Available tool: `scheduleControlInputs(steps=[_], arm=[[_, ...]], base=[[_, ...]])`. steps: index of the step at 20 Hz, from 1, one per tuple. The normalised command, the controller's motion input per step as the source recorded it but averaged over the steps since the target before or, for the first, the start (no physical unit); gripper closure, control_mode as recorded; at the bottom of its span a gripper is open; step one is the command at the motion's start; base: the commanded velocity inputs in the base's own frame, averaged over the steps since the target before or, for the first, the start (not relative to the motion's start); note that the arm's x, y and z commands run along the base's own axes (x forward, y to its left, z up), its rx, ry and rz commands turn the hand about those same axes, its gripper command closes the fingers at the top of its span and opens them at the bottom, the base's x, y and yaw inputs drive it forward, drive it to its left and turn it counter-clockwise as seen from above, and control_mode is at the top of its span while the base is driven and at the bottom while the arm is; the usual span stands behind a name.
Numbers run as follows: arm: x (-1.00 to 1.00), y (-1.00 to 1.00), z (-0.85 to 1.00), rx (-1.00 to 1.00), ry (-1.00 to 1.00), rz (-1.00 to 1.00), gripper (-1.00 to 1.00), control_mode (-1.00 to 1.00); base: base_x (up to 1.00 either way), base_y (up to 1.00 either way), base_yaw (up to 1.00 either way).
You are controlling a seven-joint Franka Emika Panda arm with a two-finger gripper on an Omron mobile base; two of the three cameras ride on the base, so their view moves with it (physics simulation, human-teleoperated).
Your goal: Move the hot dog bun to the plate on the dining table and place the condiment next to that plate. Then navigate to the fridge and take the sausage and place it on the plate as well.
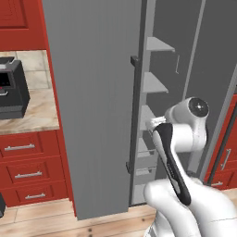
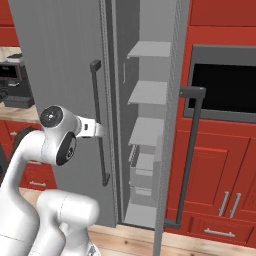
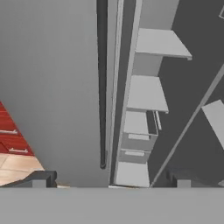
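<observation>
Pincer (image 3: 109, 181) released, empty; fridge (image 3: 65, 87) door ajar ahead. Widen the gap, then search the shelves (image 3: 146, 94) beyond.

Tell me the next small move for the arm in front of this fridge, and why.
Probably swing the right-hand door wider, or reach the open tool in through the gap. The fridge stands partly open and grey shelves show inside, but I can't see a sausage on them, and the tool holds nothing.

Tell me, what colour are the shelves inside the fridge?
Plain grey shelves, like the fridge itself; clearest in the right base view.
</observation>
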Motion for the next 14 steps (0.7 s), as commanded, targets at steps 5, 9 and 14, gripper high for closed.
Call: scheduleControlInputs(steps=[5, 9, 14], arm=[[-0.03, 0.42, 0.34, 0.0, -0.09, -0.05, -1.0, -1.0], [0.11, 0.11, 0.26, 0.02, 0.0, 0.0, -1.0, -1.0], [0.32, 0.0, 0.19, 0.05, 0.0, 0.0, -1.0, -1.0]], base=[[0.0, 0.0, 0.0], [0.0, 0.0, 0.0], [0.0, 0.0, 0.0]])
